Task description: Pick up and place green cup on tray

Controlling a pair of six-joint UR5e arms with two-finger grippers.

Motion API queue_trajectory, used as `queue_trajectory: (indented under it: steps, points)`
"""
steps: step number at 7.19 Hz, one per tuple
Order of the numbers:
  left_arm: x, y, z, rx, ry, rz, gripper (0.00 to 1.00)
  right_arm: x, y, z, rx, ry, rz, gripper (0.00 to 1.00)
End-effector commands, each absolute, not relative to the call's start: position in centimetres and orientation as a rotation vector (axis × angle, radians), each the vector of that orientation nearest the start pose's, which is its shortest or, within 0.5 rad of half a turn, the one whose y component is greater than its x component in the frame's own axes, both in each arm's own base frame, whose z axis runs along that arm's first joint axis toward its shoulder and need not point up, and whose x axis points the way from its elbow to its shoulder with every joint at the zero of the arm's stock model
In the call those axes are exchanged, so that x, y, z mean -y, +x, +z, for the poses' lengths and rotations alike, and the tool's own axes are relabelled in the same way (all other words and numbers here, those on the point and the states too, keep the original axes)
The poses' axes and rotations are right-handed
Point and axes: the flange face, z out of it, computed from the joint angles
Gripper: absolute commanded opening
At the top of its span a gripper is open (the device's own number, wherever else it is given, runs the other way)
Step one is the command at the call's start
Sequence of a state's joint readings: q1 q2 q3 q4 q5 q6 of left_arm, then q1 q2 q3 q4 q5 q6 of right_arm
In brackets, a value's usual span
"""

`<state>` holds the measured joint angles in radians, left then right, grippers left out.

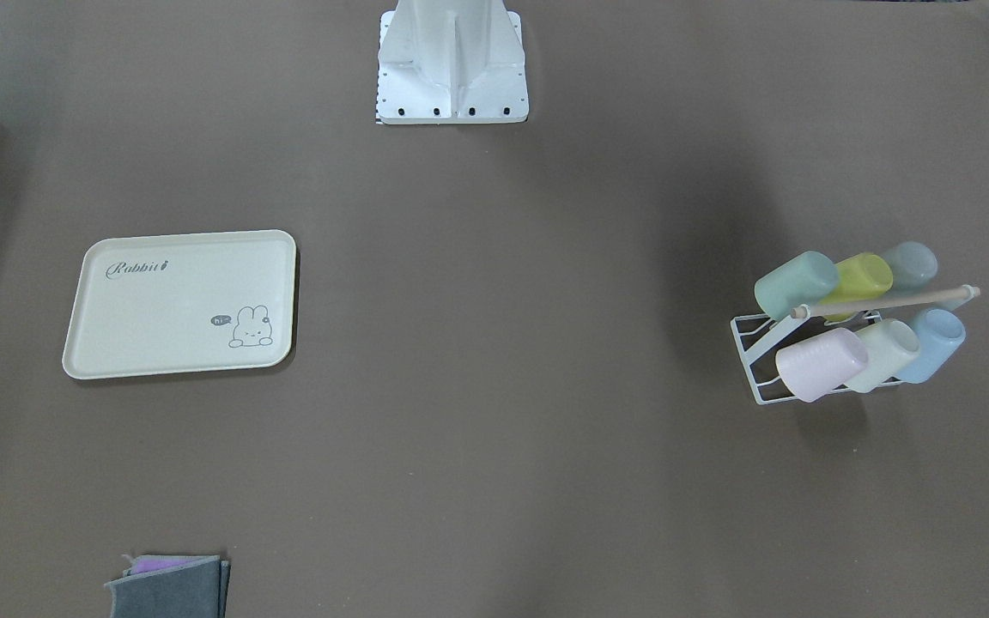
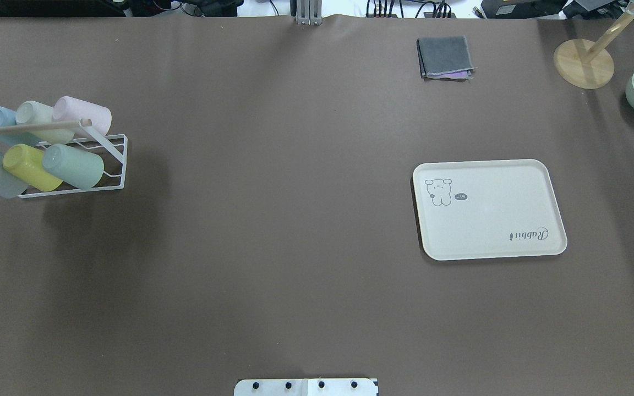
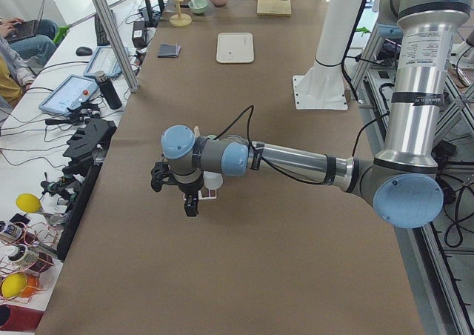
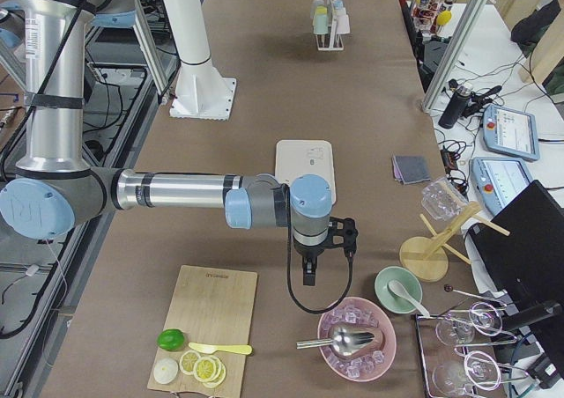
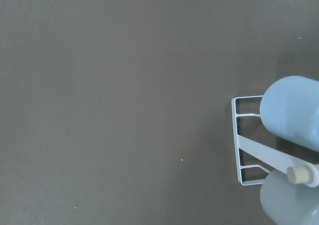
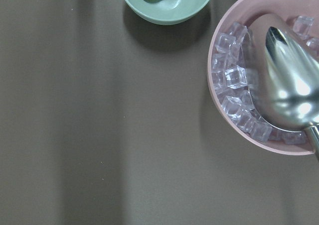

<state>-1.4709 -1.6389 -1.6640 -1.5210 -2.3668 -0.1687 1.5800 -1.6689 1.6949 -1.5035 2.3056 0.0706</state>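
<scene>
Slantwise on rack [image 2: 125, 163], green cup [image 2: 74, 165], base toward tray [image 2: 490, 217], left gripper [image 3: 191, 204] and right gripper [image 4: 308, 276] state unclear

Soft, even overhead light; faint broad shadows on the table [image 1: 494, 343]; sharp focus.

Sheathed in brushed silver tube along the left arm [image 3: 296, 161] and the right arm [image 4: 176, 189], with grey housings and rounded pale-blue caps at every joint. Banded in black around the thicker upper tubes, and printed with small dark lettering down the left arm's widest tube. Trailed by a thin black cable looping off each wrist. Tipped in black at the left arm's fingers [image 3: 191, 204] and the right arm's fingers [image 4: 309, 273], too small for finer detail. Rooted on a white pedestal [image 4: 189, 37] flaring to a white base plate [image 1: 452, 90] edged with a row of four dark screws.
</scene>
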Motion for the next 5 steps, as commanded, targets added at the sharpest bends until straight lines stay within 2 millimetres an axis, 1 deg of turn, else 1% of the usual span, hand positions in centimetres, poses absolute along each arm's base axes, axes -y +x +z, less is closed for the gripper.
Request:
queue_trajectory:
  steps: [1, 2, 3, 4, 5]
  points:
    - [52.4, -1.0, 58.4, -0.795, -0.013, -0.025, 0.98, 45.5, 7.1, 63.9, 0.738, 0.069, 0.040, 1.00]
    - [52.3, -1.0, 57.7, -0.799, 0.011, -0.016, 0.98, 45.5, 7.0, 63.9, 0.740, 0.067, 0.042, 1.00]
    - [51.8, -1.2, 58.0, -0.800, 0.010, -0.020, 0.98, 45.5, 7.0, 63.9, 0.741, 0.067, 0.041, 1.00]
    - [50.7, -1.2, 57.6, -0.803, 0.019, -0.015, 0.98, 45.6, 7.0, 63.8, 0.741, 0.068, 0.041, 1.00]
    - [50.4, -1.1, 57.2, -0.814, 0.034, -0.005, 0.98, 45.6, 7.0, 63.7, 0.741, 0.071, 0.040, 1.00]
